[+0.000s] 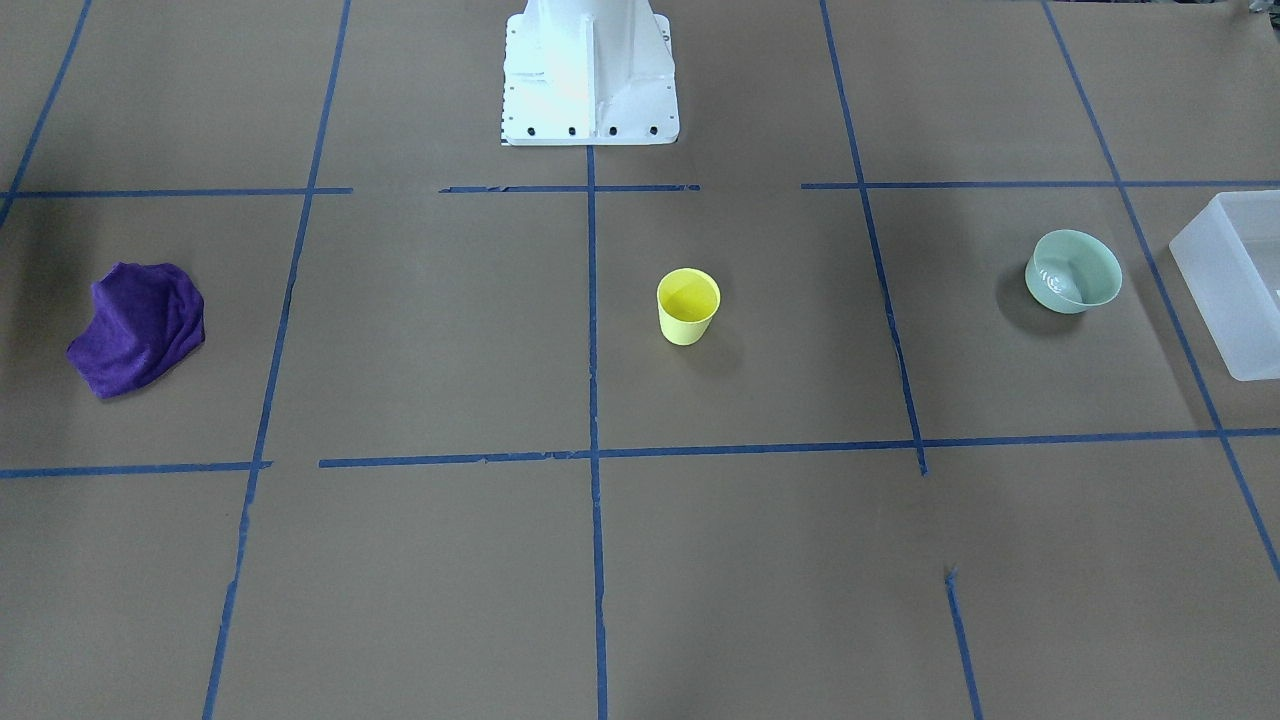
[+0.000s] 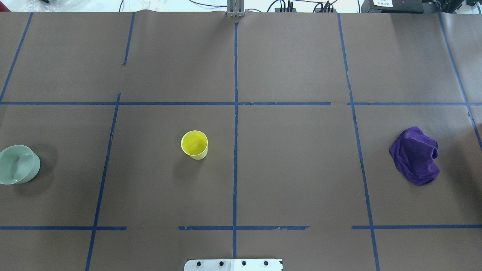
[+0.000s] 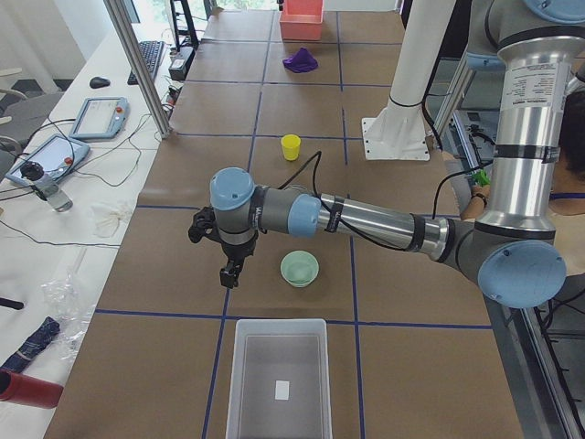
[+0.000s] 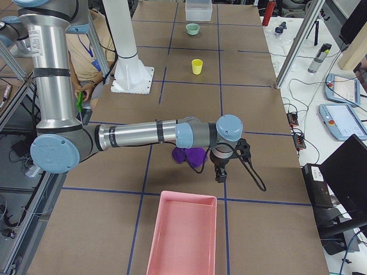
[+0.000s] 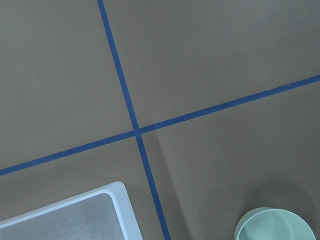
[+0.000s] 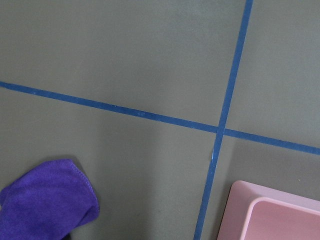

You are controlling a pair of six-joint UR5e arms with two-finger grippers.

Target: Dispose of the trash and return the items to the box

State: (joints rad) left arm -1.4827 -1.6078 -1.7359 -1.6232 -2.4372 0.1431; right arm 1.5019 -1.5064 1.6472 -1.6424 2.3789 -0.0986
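Observation:
The yellow cup point(image 1: 688, 305) stands upright near the table's middle, also in the overhead view point(image 2: 194, 144). The mint-green bowl point(image 1: 1073, 271) sits upright beside the frosted-white box point(image 1: 1235, 280), which is empty point(image 3: 279, 366). My left gripper point(image 3: 228, 273) hangs above the table beside the bowl point(image 3: 300, 269), apart from it. I cannot tell if it is open or shut. My right gripper point(image 4: 219, 175) hangs just beside a crumpled purple cloth point(image 4: 189, 154). Its state cannot be told either. Neither gripper shows in the overhead or front views.
The purple cloth point(image 2: 415, 155) lies at the table's right end, near an empty pink tray point(image 4: 183, 229). The white robot base point(image 1: 590, 75) stands at the table's edge. Blue tape lines grid the brown table. Cables and tablets lie on a side bench point(image 3: 96, 119).

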